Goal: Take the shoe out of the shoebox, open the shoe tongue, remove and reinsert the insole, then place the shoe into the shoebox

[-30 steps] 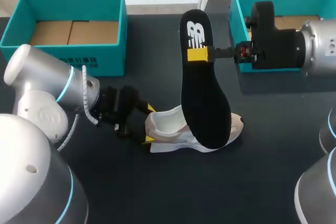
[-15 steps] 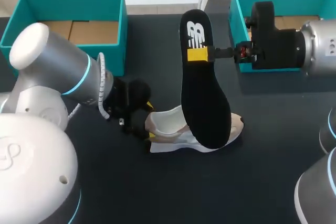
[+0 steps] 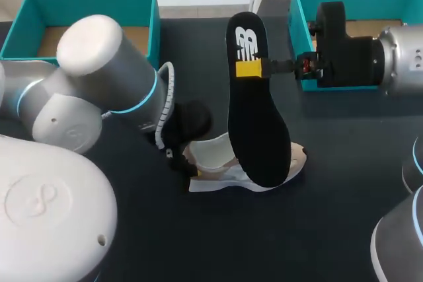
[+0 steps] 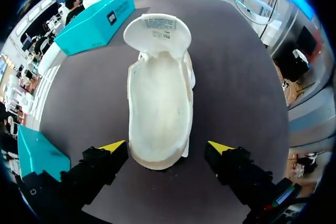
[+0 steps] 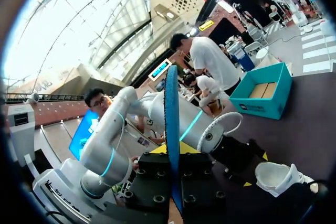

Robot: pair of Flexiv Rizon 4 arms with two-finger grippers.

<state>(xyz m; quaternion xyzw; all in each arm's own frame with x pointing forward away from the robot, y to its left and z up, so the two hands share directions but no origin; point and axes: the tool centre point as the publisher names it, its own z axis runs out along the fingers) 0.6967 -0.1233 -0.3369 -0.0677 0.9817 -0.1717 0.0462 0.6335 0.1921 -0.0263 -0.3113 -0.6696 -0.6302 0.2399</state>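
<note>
A white shoe (image 3: 228,166) lies on the dark table with its tongue (image 4: 157,32) folded back and its inside bare. My left gripper (image 3: 188,163) is at the shoe's heel. In the left wrist view its fingers (image 4: 113,146) stand wide open on either side of the heel (image 4: 160,153), with a gap on each side. The black insole (image 3: 254,117) hangs upright above the shoe, toe end down over its opening. My right gripper (image 3: 250,69) is shut on the insole's heel end. In the right wrist view the insole (image 5: 170,114) shows edge-on between that gripper's (image 5: 172,150) yellow tips.
One teal shoebox (image 3: 142,4) stands open at the back left, partly behind my left arm (image 3: 106,90). A second teal box (image 3: 301,4) is at the back right, behind my right wrist. The shoe (image 5: 281,177) and the left box (image 5: 262,95) also show beyond the insole.
My left arm has swung right and forward, tilting its open gripper and lifting it a little at the shoe's heel. The right arm and the insole have not moved.
</note>
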